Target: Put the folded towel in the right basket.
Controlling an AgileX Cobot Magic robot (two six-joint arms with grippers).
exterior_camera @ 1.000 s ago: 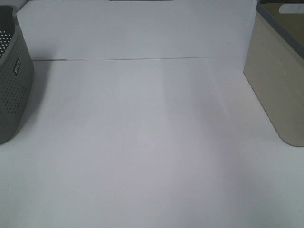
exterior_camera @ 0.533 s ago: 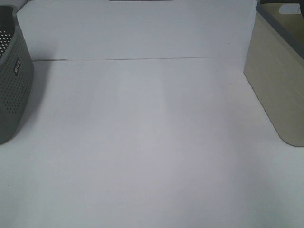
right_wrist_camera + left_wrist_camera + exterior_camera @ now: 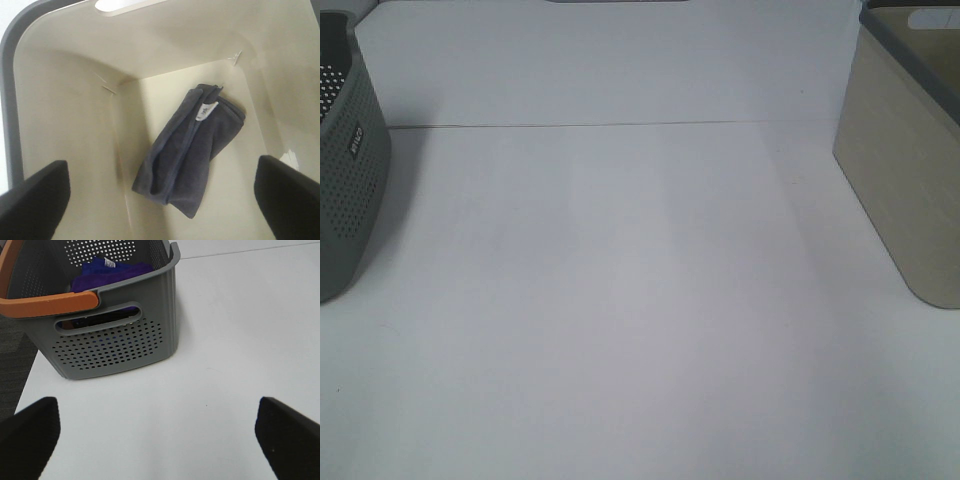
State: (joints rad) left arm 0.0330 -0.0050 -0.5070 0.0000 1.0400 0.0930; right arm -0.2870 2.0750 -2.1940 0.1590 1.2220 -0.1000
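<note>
Folded towel, dark grey, lies on the floor of the beige basket, beneath and between the wide-open, empty jaws of the right gripper. I judge it delivered, so rise straight up, clear of the walls. The exterior high view shows neither arm. The left gripper gapes empty, with the grey perforated basket ahead of its jaws.

Lab bench: white table, grey basket, beige basket

Left gripper: spread wide, dark fingertips far apart, empty, angled down and forward. Right gripper: spread wide likewise, fingertips far apart, empty, aimed steeply downward. Only fingertip ends visible in wrist views.
</note>
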